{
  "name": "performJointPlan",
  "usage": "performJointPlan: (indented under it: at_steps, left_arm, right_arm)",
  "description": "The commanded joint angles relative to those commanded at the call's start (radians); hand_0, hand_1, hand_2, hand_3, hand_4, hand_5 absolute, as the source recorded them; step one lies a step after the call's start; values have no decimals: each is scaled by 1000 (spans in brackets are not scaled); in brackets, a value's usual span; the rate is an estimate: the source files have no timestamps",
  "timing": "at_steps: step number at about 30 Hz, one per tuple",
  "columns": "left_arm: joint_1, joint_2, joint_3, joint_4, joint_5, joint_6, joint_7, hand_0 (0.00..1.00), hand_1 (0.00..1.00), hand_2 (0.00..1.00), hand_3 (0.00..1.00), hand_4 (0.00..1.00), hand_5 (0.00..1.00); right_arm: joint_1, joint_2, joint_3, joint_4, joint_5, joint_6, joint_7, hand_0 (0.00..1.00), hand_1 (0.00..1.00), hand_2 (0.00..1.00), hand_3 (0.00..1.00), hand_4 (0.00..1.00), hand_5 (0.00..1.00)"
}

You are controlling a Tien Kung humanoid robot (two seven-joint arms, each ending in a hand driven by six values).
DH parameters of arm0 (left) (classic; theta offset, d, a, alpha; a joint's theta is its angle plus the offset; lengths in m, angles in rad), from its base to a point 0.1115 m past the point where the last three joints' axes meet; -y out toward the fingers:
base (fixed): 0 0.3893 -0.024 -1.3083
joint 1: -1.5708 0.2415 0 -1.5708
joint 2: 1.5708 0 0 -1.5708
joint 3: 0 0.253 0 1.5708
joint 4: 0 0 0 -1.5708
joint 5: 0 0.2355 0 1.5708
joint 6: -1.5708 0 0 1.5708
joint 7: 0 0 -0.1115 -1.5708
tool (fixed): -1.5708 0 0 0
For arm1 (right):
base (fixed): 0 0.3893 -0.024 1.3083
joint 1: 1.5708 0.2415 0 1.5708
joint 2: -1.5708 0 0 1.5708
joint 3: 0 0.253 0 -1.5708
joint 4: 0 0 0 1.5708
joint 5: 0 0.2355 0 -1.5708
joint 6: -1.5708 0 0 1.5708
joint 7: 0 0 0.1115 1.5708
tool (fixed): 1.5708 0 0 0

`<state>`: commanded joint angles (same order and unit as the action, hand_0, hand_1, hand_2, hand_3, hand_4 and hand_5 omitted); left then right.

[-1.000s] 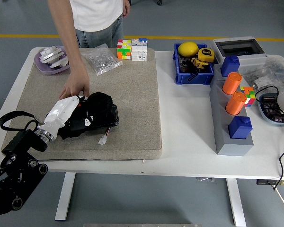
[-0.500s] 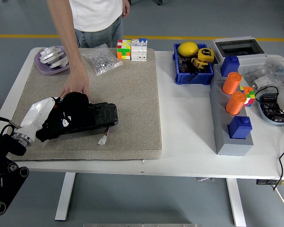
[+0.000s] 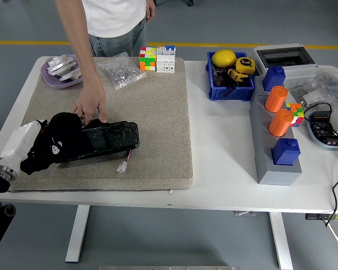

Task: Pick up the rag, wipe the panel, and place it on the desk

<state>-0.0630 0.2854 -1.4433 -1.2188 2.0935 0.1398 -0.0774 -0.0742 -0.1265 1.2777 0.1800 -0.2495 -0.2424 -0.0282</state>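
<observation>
A black rag [image 3: 53, 140] is bunched over the left end of a dark glossy panel [image 3: 107, 137] lying on the beige mat [image 3: 158, 124]. My left hand [image 3: 31, 147], white with black fingers, is shut on the rag at the mat's left edge. A person's hand [image 3: 92, 106] presses down on the panel's far edge, holding it in place. A small white connector [image 3: 122, 166] on a wire trails from the panel's front. My right hand is out of view.
A purple dish [image 3: 62, 72] with white parts, a bag of screws [image 3: 121, 70], a colour cube [image 3: 147, 58] and white breakers [image 3: 165, 58] line the mat's far side. A blue bin [image 3: 231, 79], grey fixture with orange cylinders [image 3: 277, 109] and cables stand right.
My left hand has dragged the rag leftward along the panel, from its middle to its left end, uncovering most of the panel. The person's hand stays pressed on the far edge.
</observation>
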Motion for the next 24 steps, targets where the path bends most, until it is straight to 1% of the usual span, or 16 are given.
performJointPlan:
  at_steps: [3,7,13,15,16,17,18,21,22,24]
  left_arm:
    - [4,0,-28,9,4,2,-2,268,337,548,529,571,2]
    - [-2,6,-56,44,5,6,-7,268,342,551,534,573,2]
    - [-44,15,-64,131,-32,33,-49,275,349,550,534,575,2]
    - [-71,20,-54,178,-65,49,-79,275,349,550,534,575,2]
    - [-82,22,-50,202,-73,52,-88,351,449,556,545,571,2]
    - [-90,23,-48,217,-79,54,-95,351,449,556,545,571,2]
    - [-103,25,-43,244,-101,59,-113,351,449,556,545,571,2]
    - [-125,26,-42,298,-116,57,-128,351,449,556,545,571,2]
    - [-130,26,-42,312,-121,55,-131,520,616,600,566,537,59]
    - [-137,28,-43,336,-114,38,-122,520,616,600,566,537,59]
  right_arm:
    - [-1,0,-3,0,2,0,0,813,673,681,596,981,455]
    - [-1,-1,-7,0,3,-1,-2,814,673,681,596,981,455]
    - [-2,-2,-23,0,15,-2,-3,814,673,681,596,981,455]
    - [-1,-3,-27,0,17,-3,-5,814,673,681,596,981,455]
    - [0,-3,-28,0,17,-4,-5,814,673,681,596,981,455]
    - [0,-3,-29,0,17,-4,-5,814,673,681,596,981,455]
    - [1,-4,-28,0,15,-4,-6,814,673,681,596,981,455]
    - [2,-5,-26,0,10,-4,-7,814,673,681,596,981,455]
    - [2,-5,-27,0,10,-4,-7,814,673,681,596,981,455]
    - [2,-5,-32,0,14,-3,-7,814,673,681,596,981,455]
